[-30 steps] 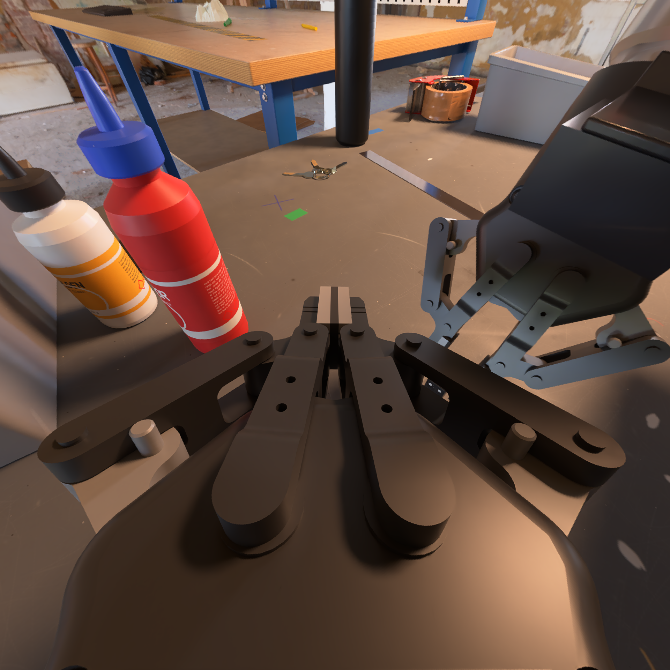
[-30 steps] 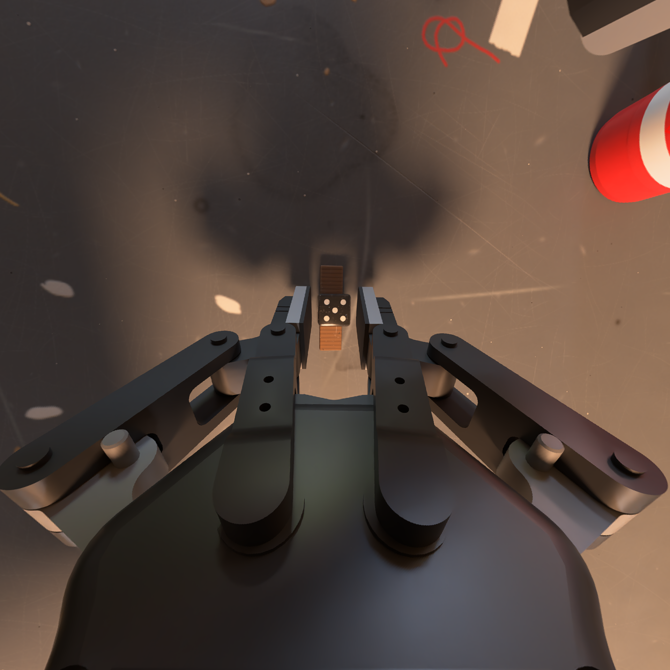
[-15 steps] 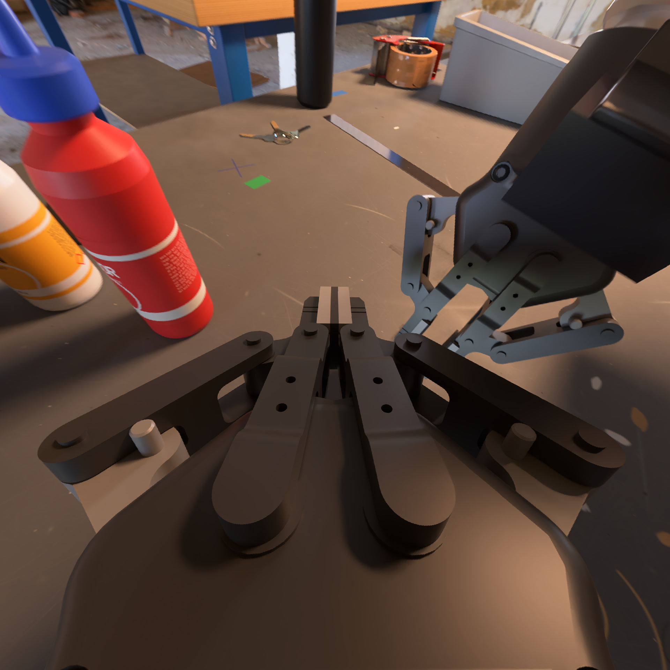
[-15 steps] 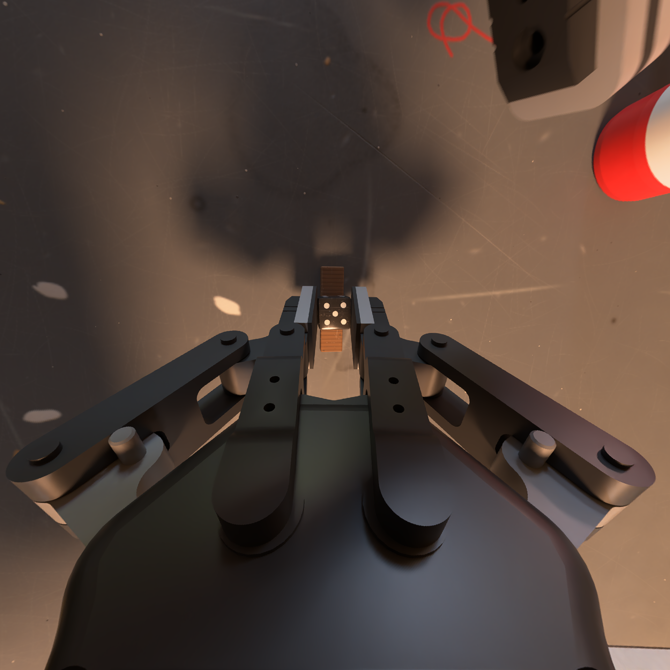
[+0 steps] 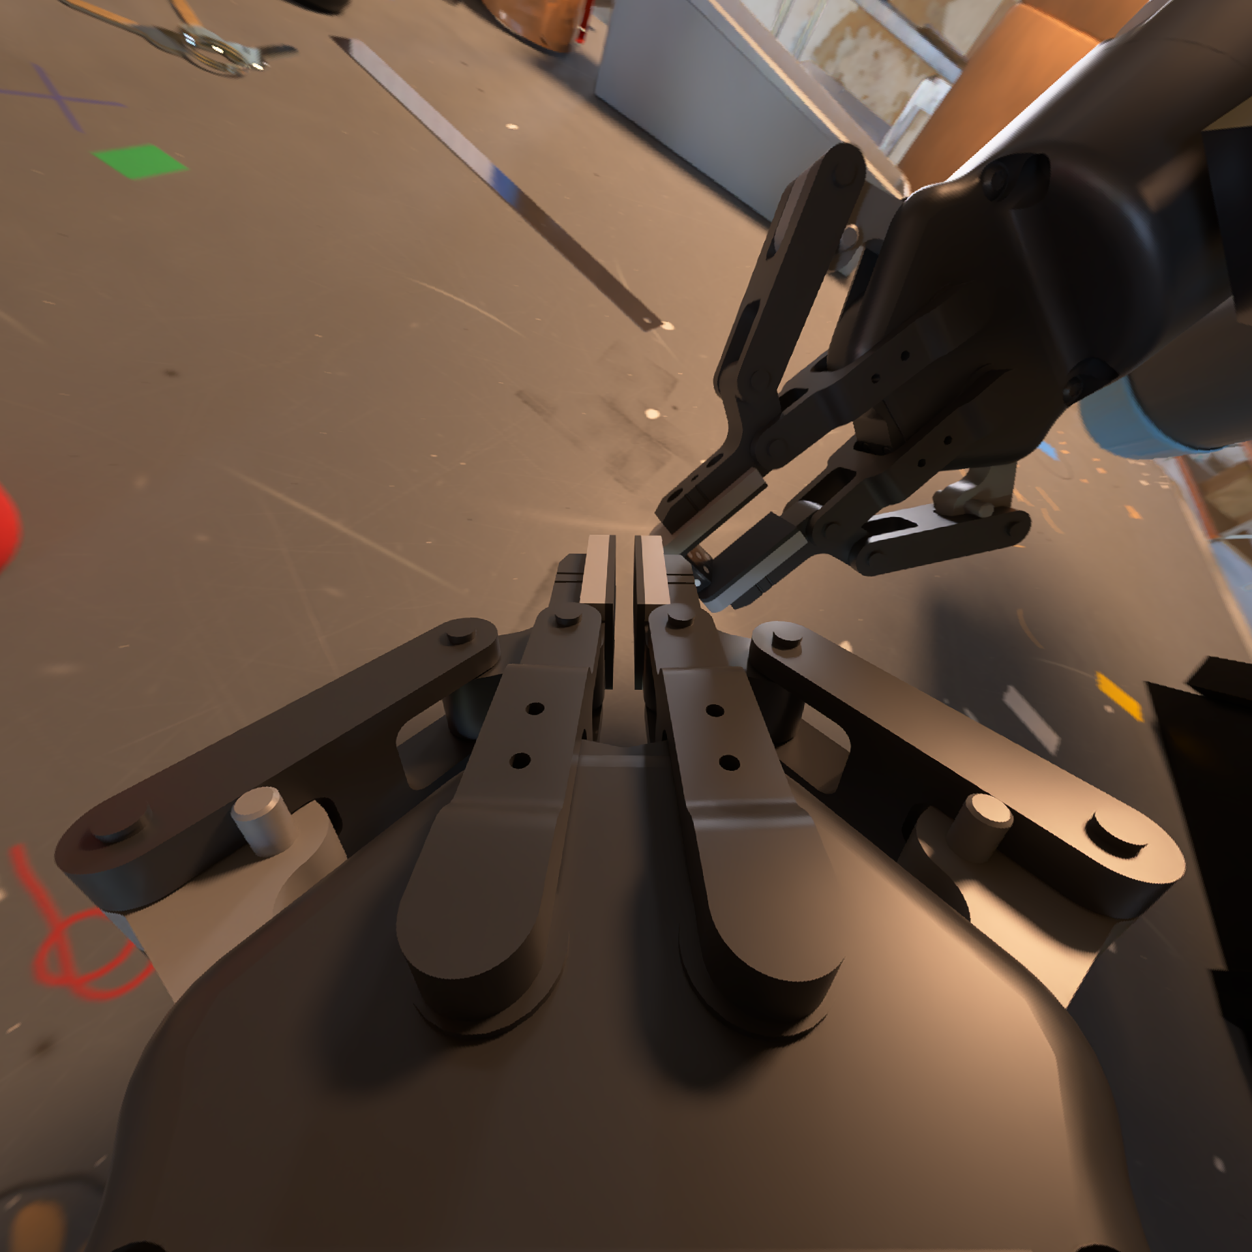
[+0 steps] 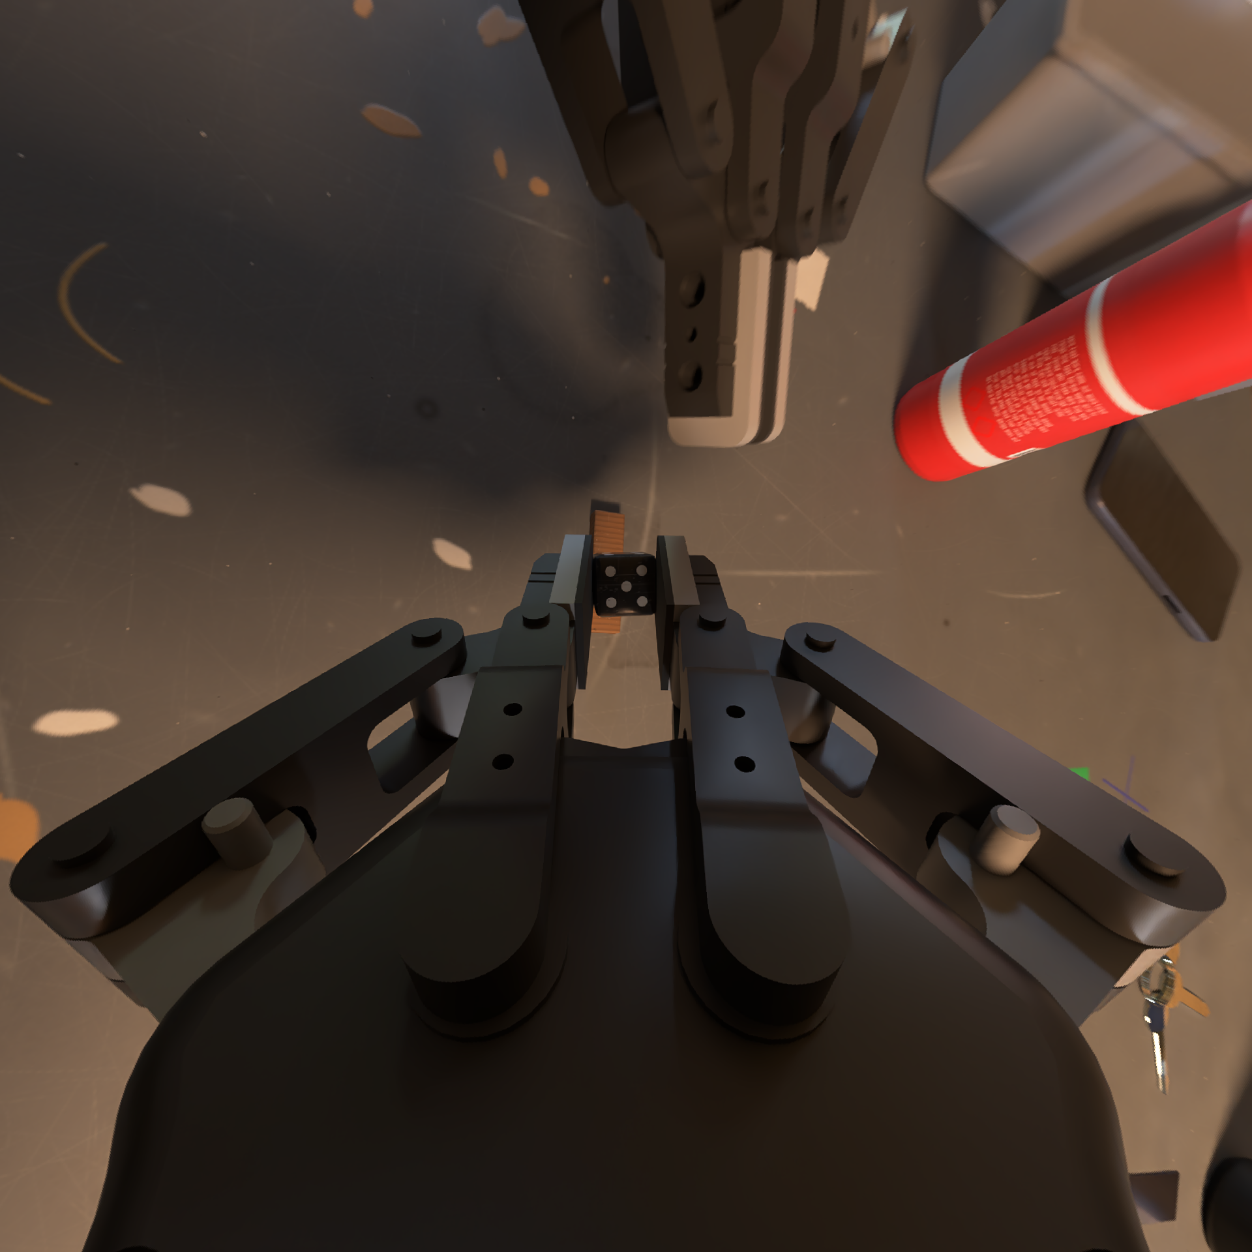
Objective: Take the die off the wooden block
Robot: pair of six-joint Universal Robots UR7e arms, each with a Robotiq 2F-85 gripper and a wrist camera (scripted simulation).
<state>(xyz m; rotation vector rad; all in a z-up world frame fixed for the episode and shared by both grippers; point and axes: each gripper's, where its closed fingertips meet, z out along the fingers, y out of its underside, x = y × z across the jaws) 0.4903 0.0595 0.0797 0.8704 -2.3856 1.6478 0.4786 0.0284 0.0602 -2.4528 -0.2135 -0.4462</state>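
In the right wrist view, a black die (image 6: 623,584) with white pips sits between the pads of my right gripper (image 6: 623,576), which is shut on it. The small wooden block (image 6: 608,532) shows beneath the die, partly hidden and looking narrower than the die, so the die seems raised off it. My left gripper (image 5: 624,569) is shut and empty, with only a thin slit between its pads. Its tips point at the table just beside the right gripper (image 5: 708,552). In the right wrist view, the left gripper (image 6: 728,427) hangs just beyond the block.
A red bottle (image 6: 1084,366) stands right of the block, with a dark phone (image 6: 1165,535) beside it. A grey box (image 5: 711,115), metal ruler (image 5: 501,183), keys (image 5: 210,47), a green patch (image 5: 139,161) and red string (image 5: 74,948) lie around.
My right gripper closed on the die, which now looks wider than the block below. My left gripper swung down and in, ending close beside the right gripper's tips.
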